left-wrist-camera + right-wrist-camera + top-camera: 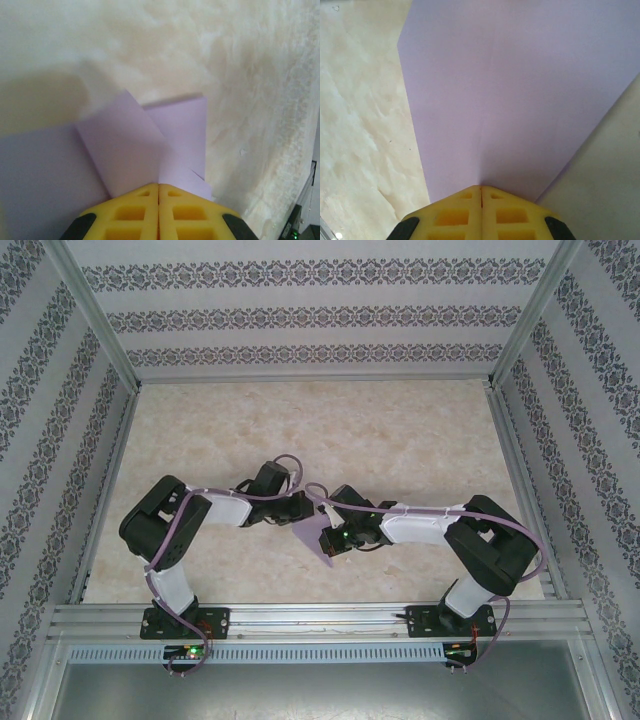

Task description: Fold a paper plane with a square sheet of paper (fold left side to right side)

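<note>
Marbled beige table (400, 430) beneath us, we are holding the thin lavender-purple square sheet of paper (318, 538) at the table's near middle, left gripper (159, 187) and right gripper (481, 189) both pinching shut on it. Corner flaps and a centre crease are showing; narrowing folds are likely remaining.

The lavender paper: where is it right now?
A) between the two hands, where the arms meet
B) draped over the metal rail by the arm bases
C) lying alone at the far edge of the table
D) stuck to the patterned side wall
A: from above, the lavender paper sits where the two arms meet, and the wrist views show it running right up to the closed left hand and the closed right hand.
</note>
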Motion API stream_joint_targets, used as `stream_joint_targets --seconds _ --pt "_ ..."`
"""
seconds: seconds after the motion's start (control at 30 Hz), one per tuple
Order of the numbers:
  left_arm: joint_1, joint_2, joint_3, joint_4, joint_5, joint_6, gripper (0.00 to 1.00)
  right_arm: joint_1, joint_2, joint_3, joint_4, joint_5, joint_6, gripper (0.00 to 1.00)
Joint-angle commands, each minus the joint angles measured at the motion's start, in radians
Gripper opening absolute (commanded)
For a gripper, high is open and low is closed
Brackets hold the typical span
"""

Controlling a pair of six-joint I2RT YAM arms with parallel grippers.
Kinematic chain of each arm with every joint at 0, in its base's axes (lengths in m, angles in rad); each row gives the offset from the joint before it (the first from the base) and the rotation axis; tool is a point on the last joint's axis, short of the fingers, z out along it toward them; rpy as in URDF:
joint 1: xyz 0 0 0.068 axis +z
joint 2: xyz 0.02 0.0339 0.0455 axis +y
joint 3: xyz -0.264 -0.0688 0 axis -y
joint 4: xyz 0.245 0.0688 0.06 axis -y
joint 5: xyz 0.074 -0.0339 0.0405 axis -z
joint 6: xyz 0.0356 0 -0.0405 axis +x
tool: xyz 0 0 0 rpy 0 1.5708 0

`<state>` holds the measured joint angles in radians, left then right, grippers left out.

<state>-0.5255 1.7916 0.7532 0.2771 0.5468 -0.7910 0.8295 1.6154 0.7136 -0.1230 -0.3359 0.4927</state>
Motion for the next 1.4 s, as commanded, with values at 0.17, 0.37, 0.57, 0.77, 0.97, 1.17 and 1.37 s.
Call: stream_joint_targets --seconds 0.17,0.37,0.57,0.77,0.97,1.17,1.37 --pt "0.136 0.079 0.080 -0.048 -0.059 0.094 0.08 0.015 0.067 -0.073 -0.220 0.074 -0.017 0.00" --pt "0.190 0.111 0.155 -0.111 -0.062 0.139 0.08 0.014 0.053 -0.083 -0.216 0.071 -0.011 0.00" --pt "0.225 0.138 0.252 -0.181 -0.047 0.184 0.07 0.006 0.049 -0.093 -0.184 0.048 0.005 0.00" --pt "0.212 -0.090 0.151 -0.197 -0.037 0.213 0.07 -0.042 -0.016 -0.126 -0.101 -0.013 0.012 0.00" --pt "0.078 -0.236 0.004 -0.101 0.051 0.128 0.07 -0.080 -0.051 -0.127 -0.099 -0.032 -0.013 0.00" --pt "-0.041 -0.135 -0.030 0.053 0.093 0.038 0.07 -0.103 -0.045 -0.141 -0.089 -0.038 -0.025 0.00" --pt "-0.056 -0.032 0.014 0.056 0.071 0.050 0.07 -0.105 -0.021 -0.144 -0.080 -0.045 -0.023 0.00"
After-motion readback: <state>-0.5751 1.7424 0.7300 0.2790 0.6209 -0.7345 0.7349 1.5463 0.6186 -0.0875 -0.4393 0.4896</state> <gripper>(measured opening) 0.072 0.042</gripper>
